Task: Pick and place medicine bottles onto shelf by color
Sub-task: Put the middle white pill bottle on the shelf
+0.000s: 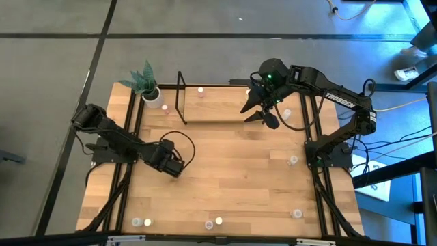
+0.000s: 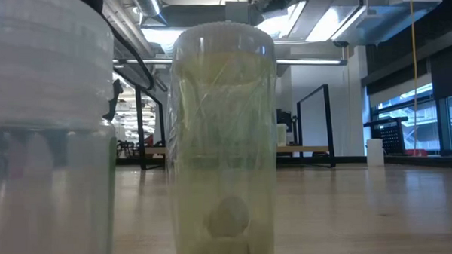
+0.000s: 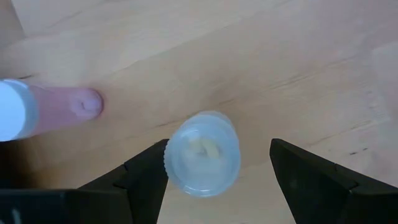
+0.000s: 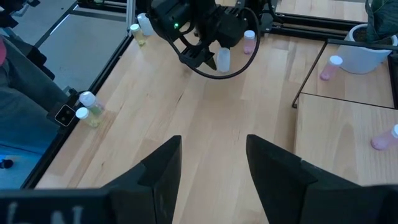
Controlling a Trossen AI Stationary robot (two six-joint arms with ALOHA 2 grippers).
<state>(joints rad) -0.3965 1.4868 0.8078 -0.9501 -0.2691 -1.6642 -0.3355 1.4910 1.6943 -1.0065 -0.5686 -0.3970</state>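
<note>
Clear bottle point(image 3: 203, 154) between open left jaws.

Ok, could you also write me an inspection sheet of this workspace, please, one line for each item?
Surface: wooden table, bare in the middle.
Job's things: shelf carries one pink bottle; other bottles stand scattered near the table's edges; a clear bottle stands between the left gripper's fingers, with a standing pink bottle beside it.
Clutter: plant pot beside the shelf.
Grippers: left gripper open around the clear bottle, not closed on it; right gripper open, empty, at the shelf's right end.
Cables: black cable loop at the left wrist.
Surroundings: grey floor; a person and cables beside the table.
</note>
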